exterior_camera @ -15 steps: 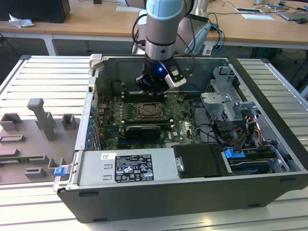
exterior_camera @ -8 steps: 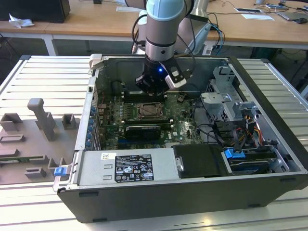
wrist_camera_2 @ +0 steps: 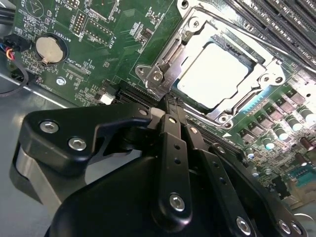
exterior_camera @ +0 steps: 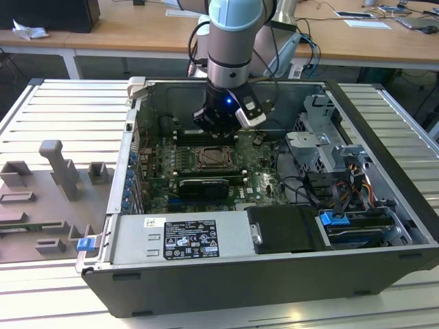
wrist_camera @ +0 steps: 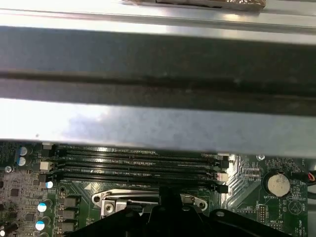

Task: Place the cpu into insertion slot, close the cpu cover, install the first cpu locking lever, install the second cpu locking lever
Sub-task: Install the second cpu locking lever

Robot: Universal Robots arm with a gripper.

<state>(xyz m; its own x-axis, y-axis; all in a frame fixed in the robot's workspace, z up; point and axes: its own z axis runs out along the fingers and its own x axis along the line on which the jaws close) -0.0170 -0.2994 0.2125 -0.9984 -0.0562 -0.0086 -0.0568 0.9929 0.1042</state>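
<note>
The arm (exterior_camera: 230,41) comes down near-vertically from the top of the exterior view, its silver and pale-blue wrist joint above a black wrist block with a small blue light. In the second wrist view, the black end effector (wrist_camera_2: 170,111) has its slim fingers (wrist_camera_2: 174,148) pressed together, tips pointing downward.

A worktop (exterior_camera: 62,99) of pale, ribbed metal slats stretches across the exterior view. An open dark computer case (exterior_camera: 226,288) lies on its side across the middle and the exterior view's right of it, its open face turned upward. At the exterior view's left, just beside the case, a grey fixture tray (exterior_camera: 41,205) with upright blocks rests on the slats, a small blue clip (exterior_camera: 86,243) at the case's near left corner.
</note>
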